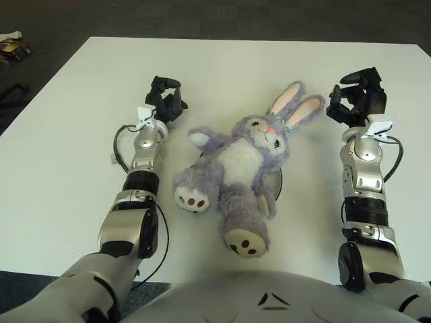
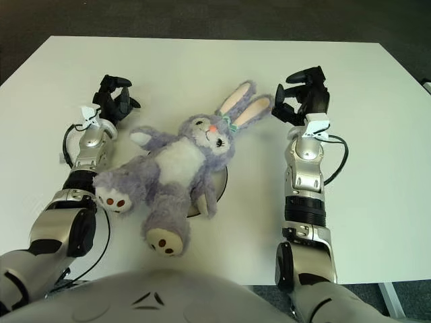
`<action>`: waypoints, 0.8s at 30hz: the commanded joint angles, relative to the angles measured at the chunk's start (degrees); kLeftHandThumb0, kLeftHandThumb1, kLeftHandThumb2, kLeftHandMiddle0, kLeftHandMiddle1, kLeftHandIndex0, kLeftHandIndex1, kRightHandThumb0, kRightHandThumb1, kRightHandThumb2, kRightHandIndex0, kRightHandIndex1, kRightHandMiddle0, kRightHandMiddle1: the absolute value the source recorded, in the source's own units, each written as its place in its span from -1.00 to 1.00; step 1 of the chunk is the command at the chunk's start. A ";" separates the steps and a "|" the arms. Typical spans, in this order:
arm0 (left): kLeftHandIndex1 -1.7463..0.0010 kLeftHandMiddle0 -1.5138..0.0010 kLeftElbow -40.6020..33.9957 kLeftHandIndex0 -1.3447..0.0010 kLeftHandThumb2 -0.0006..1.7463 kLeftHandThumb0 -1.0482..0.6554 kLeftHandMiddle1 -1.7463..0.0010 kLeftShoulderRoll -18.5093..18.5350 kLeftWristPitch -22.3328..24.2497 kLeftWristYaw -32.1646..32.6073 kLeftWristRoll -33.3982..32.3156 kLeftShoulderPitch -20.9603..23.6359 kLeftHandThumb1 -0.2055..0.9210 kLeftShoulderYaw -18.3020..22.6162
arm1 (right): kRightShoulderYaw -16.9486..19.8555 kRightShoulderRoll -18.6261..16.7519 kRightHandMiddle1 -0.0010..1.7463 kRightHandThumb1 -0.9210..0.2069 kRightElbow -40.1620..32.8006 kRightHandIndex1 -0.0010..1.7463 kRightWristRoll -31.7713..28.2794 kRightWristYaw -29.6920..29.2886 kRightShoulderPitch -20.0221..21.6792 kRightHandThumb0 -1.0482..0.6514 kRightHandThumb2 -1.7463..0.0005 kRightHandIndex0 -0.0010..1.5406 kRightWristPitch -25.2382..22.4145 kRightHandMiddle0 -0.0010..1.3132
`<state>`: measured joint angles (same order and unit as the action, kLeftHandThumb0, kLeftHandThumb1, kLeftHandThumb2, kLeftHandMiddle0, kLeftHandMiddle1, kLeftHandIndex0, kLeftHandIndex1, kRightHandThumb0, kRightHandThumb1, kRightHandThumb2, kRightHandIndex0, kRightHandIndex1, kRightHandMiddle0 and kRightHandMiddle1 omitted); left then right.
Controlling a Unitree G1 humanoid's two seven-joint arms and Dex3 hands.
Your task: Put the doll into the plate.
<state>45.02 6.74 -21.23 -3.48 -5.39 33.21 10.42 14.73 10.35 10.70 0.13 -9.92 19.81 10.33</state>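
A purple plush bunny doll (image 1: pixel 242 161) with pink-lined ears lies on its back in the middle of the white table (image 1: pixel 222 67). It covers a plate, of which only a dark strip of rim (image 1: pixel 279 185) shows by its right side. My left hand (image 1: pixel 165 104) is left of the doll's arm, clear of it, fingers loosely bent and holding nothing. My right hand (image 1: pixel 355 97) is just right of the ear tips, not touching them, fingers relaxed and holding nothing.
Dark floor surrounds the table on all sides. A small object (image 1: pixel 13 46) lies on the floor at the far left. Black cables (image 1: pixel 120 145) loop beside both forearms. Bare tabletop stretches behind the doll and outside each arm.
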 commanded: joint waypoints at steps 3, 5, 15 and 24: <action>-1.00 0.01 -3.79 0.47 0.01 -0.22 -0.95 -1.02 -1.89 -3.16 -2.30 -3.38 0.54 0.00 | 0.20 -2.31 1.00 0.07 4.18 0.71 -6.06 5.78 -1.86 0.22 -0.42 -0.20 9.11 -0.20; -1.00 -0.01 -4.21 0.47 0.01 -0.22 -0.94 -1.04 -1.93 -3.49 -2.61 -3.72 0.54 -0.02 | 0.18 -2.36 1.00 0.13 4.84 0.71 -6.57 6.44 -1.89 0.22 -0.46 -0.17 10.04 -0.16; -1.00 -0.05 -11.88 0.46 0.02 -0.23 -0.95 -2.61 -2.48 -2.67 -2.69 -10.18 0.51 -0.55 | 0.48 -4.76 1.00 0.35 5.23 0.80 -10.29 9.97 -4.04 0.22 -0.65 -0.10 13.03 -0.05; -1.00 0.10 -20.56 0.47 0.12 -0.14 -0.98 -4.72 1.11 -0.10 -2.54 -16.30 0.40 -0.80 | -1.08 -6.57 1.00 0.72 1.83 0.95 -9.99 11.01 -7.14 0.22 -0.96 0.04 14.81 0.14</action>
<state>26.04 3.23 -21.31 -4.84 -7.95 20.71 9.80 13.97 4.38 14.34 -9.61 0.71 14.26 23.84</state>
